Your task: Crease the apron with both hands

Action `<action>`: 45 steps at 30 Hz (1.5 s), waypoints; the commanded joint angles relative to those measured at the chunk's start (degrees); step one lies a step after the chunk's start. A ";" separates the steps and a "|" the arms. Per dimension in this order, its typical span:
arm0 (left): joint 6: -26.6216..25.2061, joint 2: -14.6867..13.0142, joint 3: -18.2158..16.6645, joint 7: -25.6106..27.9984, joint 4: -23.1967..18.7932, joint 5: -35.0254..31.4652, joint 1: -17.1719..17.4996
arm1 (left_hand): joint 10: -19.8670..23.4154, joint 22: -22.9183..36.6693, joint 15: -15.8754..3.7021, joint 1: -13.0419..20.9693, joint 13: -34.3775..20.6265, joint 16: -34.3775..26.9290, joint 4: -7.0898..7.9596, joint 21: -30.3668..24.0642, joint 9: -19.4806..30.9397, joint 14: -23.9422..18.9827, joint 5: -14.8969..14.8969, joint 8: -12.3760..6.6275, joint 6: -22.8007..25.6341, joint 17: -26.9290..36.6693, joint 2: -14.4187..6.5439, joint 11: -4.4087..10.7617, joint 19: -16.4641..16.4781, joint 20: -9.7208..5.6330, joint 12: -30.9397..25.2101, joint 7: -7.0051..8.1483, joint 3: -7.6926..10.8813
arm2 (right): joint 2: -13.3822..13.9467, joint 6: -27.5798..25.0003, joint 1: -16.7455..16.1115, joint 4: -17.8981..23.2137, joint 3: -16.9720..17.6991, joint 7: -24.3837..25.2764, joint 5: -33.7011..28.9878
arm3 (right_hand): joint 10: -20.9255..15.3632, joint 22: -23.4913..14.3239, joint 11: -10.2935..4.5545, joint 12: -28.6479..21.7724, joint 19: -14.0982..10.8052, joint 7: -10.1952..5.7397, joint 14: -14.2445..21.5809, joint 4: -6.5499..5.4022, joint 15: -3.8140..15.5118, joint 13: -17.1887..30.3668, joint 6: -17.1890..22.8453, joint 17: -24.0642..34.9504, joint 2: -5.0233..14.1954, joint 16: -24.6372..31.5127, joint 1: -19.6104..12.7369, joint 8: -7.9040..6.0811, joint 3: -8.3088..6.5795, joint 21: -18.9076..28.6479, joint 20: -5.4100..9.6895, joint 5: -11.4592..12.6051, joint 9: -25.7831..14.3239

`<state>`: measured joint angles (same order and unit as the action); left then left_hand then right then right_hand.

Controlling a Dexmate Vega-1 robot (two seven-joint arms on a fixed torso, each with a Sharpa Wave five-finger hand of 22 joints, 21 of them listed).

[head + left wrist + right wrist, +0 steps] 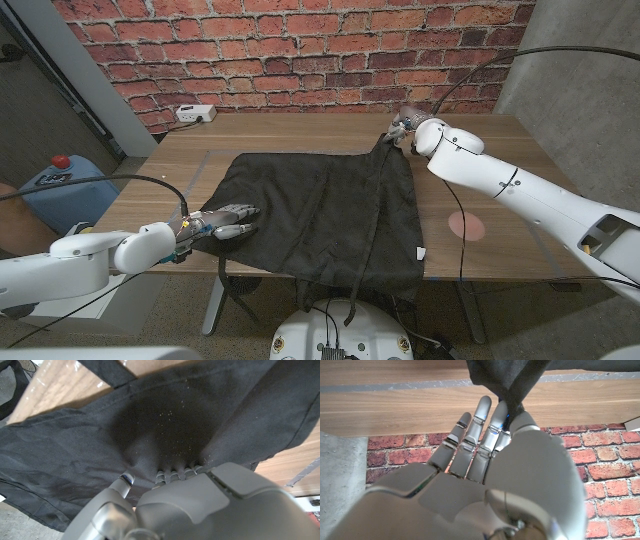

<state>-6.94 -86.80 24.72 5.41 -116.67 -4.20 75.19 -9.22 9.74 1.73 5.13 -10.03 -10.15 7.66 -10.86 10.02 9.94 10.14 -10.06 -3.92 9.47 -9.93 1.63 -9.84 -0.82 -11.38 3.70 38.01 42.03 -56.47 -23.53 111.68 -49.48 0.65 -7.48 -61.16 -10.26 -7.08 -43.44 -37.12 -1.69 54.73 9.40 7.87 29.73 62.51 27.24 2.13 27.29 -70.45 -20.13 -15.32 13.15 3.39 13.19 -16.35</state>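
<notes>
left hand (225, 222) fingers resting open on apron (320, 215) edge; right hand (405, 128) pinching far corner.

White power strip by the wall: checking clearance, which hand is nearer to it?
Left. The left hand rests open on the apron's near-left edge; the right hand holds its far-right corner, farther from the power strip.

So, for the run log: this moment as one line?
left hand: rests open on apron near edge | right hand: pinches apron far corner | crease: not yet done

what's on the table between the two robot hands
In the head view, only the black apron spans from the left robot hand at its near corner to the right robot hand at its far corner.
</notes>
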 commanded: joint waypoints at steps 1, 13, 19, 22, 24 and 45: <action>0.84 -0.56 0.35 0.45 0.18 0.52 -0.03 | 0.19 0.28 0.35 0.21 -0.23 0.06 -0.05 -0.41 0.26 2.39 0.04 -0.44 0.11 0.14 0.34 0.06 -0.17 -0.05 0.14 0.09 0.50 | -0.07 -0.08 1.57 1.67 -0.70 -1.49 1.08 | -0.10 -0.32 0.50 -0.39 -0.66 0.66 0.81 -0.16 5.76 0.15 0.00 0.30 -0.06 -0.30 -0.86 -0.27 0.15 0.31 0.37 0.02 -0.20; 1.09 -0.01 0.64 0.07 0.28 0.32 -0.50 | 0.14 0.28 0.42 0.27 -0.23 0.06 -0.18 -0.39 0.26 2.36 0.03 -0.46 0.16 0.12 0.37 0.09 -0.15 0.01 0.17 0.11 0.57 | -0.57 1.88 2.26 1.48 -0.29 -1.72 2.02 | -0.34 -0.33 0.87 -0.48 -1.52 0.82 1.82 0.01 5.96 0.10 0.39 0.54 -0.07 -0.55 -1.91 -0.29 0.38 0.61 0.53 0.04 -0.11; 1.04 0.06 0.67 -0.10 0.09 0.24 -0.52 | 0.08 0.28 0.37 0.28 -0.23 0.07 -0.21 -0.40 0.26 2.36 0.03 -0.47 0.18 0.12 0.38 -0.01 -0.12 -0.01 0.19 0.12 0.61 | -0.75 2.81 2.55 1.28 0.01 -1.84 2.34 | -0.29 -0.33 0.84 -0.48 -1.81 1.05 2.43 -0.04 5.95 0.13 0.45 0.63 -0.06 -0.76 -2.43 -0.17 0.58 0.69 0.74 0.02 0.03; 1.09 0.13 0.72 -0.19 0.05 0.23 -0.52 | 0.15 0.28 0.37 0.27 -0.23 0.06 -0.22 -0.39 0.27 2.36 0.02 -0.46 0.17 0.13 0.38 0.00 -0.13 -0.01 0.16 0.17 0.63 | -0.94 3.16 2.83 1.25 -0.13 -2.01 2.29 | -0.34 -0.34 1.00 -0.51 -1.80 1.09 2.55 -0.11 5.95 0.15 0.53 0.75 0.03 -0.82 -2.57 -0.16 0.66 0.68 0.78 -0.02 0.05; 1.04 0.22 0.75 -0.14 -0.01 0.14 -0.49 | 0.13 0.28 0.36 0.27 -0.23 0.06 -0.23 -0.39 0.27 2.35 0.02 -0.48 0.21 0.13 0.39 -0.05 -0.12 -0.01 0.17 0.18 0.64 | -1.04 3.38 3.02 1.25 -0.26 -2.15 2.23 | -0.30 -0.34 0.98 -0.55 -1.87 1.13 2.60 -0.12 5.95 0.23 0.58 0.82 0.03 -0.84 -2.64 -0.15 0.70 0.70 0.75 -0.04 0.07; 2.34 1.21 0.86 -1.20 1.03 -0.58 -0.91 | 0.04 0.28 0.32 0.33 -0.23 0.06 -0.38 -0.38 0.27 2.34 0.00 -0.48 0.24 0.12 0.38 0.07 -0.10 0.05 0.20 0.15 0.71 | -2.58 3.43 4.83 2.39 -1.45 -4.01 1.98 | -0.60 -0.37 1.35 -0.51 -2.28 1.46 3.36 -0.22 5.97 0.07 0.64 1.62 0.06 -1.44 -3.70 -0.03 1.26 0.81 0.52 -0.17 -0.01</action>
<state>-5.44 -86.11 25.52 4.95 -116.37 -4.37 74.61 -9.22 9.71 1.73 5.30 -9.99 -9.97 7.42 -11.03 9.99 9.95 10.14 -10.03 -3.91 9.49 -9.76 1.63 -9.85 -0.82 -11.38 3.70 38.25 40.46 -53.00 -19.39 113.41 -50.32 -2.82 -5.35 -61.65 -10.55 -6.17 -43.65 -38.66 -0.59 57.38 9.23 8.91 29.65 62.83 28.57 2.06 25.96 -73.38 -19.81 -14.21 13.69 3.68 13.01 -16.12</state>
